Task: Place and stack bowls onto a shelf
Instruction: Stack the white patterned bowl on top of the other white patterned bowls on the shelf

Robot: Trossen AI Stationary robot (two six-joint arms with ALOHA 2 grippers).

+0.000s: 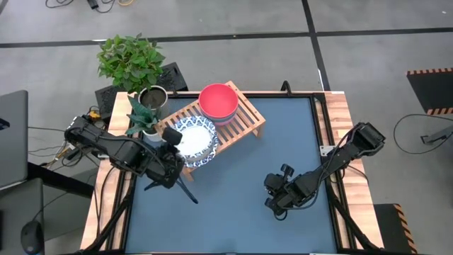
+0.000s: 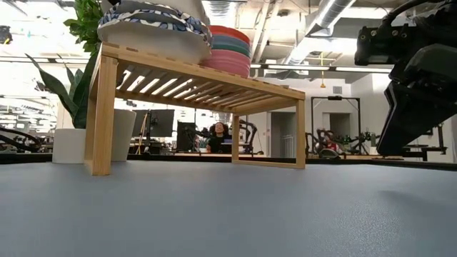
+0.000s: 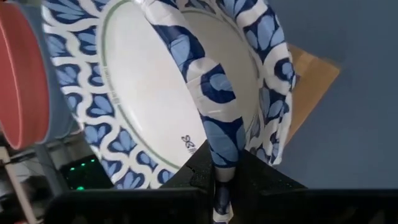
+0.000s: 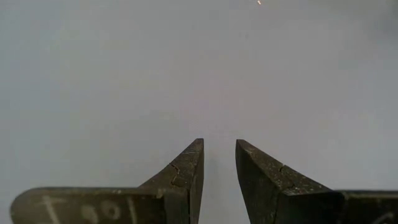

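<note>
The left gripper (image 1: 172, 152) is at the near-left end of the shelf (image 1: 244, 117), pinching the rim of the top patterned dish (image 1: 195, 138). In the left wrist view its fingers (image 3: 200, 163) are clamped on the blue-and-white rim of that dish (image 3: 205, 93), which tilts above another patterned dish (image 3: 130, 106) lying under it. So the white dishes sit stacked at the shelf's left end, and in the low view the stack (image 2: 153, 28) overhangs the shelf's left leg a little.

Just beside them, at the shelf's far end, the plain bowls are nested, a red bowl (image 1: 218, 100) on top; the low view shows pink (image 2: 227, 53) under the red.

The shelf stands slantwise at the table's far-left area, near the potted plants (image 1: 145, 106) at the far-left corner.

The right gripper (image 1: 277, 198) hangs over the bare blue tabletop (image 1: 233, 205) towards the near-right side, well apart from the shelf. Its fingers (image 4: 189, 168) are slightly parted with nothing between them.
</note>
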